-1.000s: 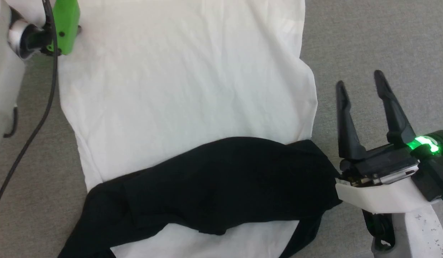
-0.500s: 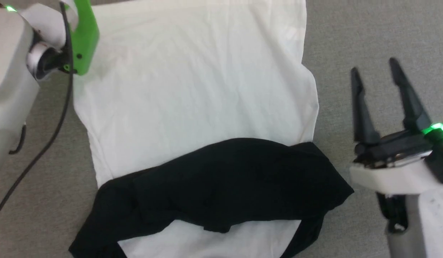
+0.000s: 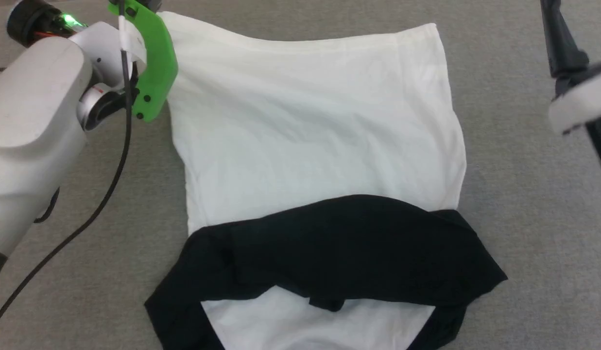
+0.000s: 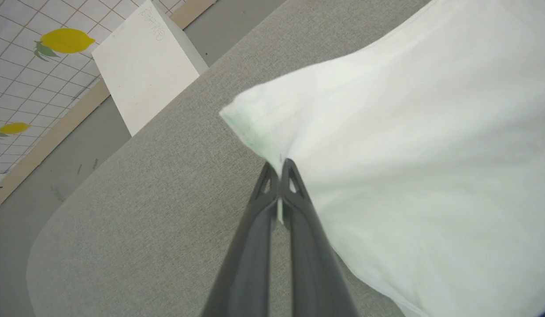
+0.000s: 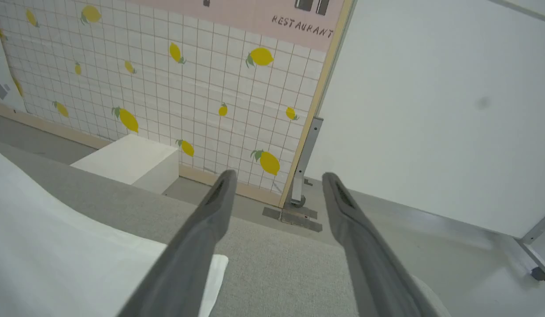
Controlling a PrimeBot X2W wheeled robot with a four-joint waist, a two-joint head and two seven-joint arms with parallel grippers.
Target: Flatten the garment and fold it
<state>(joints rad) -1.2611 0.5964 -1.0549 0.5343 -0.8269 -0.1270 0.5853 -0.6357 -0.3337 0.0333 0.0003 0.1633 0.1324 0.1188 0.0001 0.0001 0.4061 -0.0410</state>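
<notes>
Garment: spread out on the grey surface, white body mostly flat with a few soft wrinkles, hem end farthest from the robot. Black sleeves and shoulders folded over as one dark band across the garment's near part, with a patch of white poking out below that band.

Left gripper right at the garment's far left corner, fingers pressed together with a thin bit of white cloth pinched between them, tip of the corner sticking out past the fingertips. Bright green wrist piece up against the garment's left edge, black cable trailing down alongside that edge.

Right gripper off past the garment's far right corner, fingers spread wide, nothing between them, clear of the cloth.

Beyond the garment's far hem: white box sitting on the floor just past the surface, and behind that a tiled wall dotted with yellow lemons.
</notes>
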